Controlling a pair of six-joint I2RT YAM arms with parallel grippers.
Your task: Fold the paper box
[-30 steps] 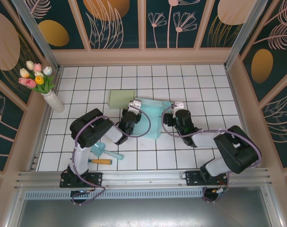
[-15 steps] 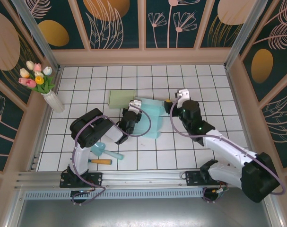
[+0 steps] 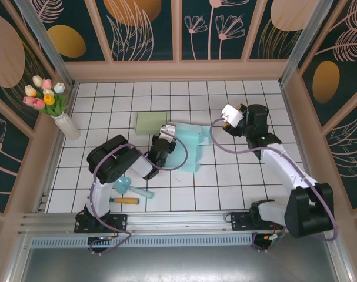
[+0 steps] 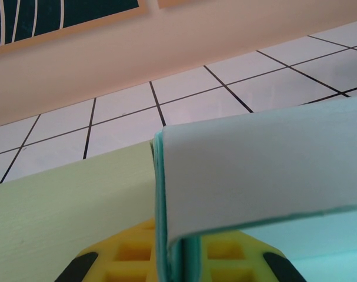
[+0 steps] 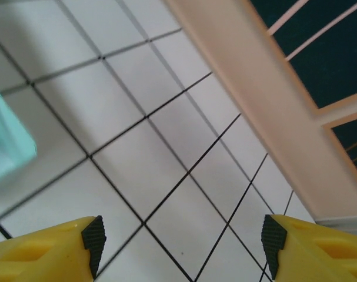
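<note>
The teal paper box lies partly folded near the middle of the white tiled table, with one panel standing up along its near right side. Its far left corner touches a pale green flat piece that lies just to the left of it on the tiles. The left gripper is clamped on the left edge of the paper box: in the left wrist view its yellow fingers sit on either side of a thin teal wall, and a pale panel of the box bends over to the right above them, with the green piece just beside it on the left. The right gripper hangs above bare tiles to the right of the box, apart from it and holding nothing. Its jaws stand wide, and the black-tipped yellow fingers frame only grid lines. A corner of the box shows at the left edge of the right wrist view. At the far left corner of the table stands a white vase of tulips. Near the left arm's base lie a teal scoop and an orange-handled tool.
</note>
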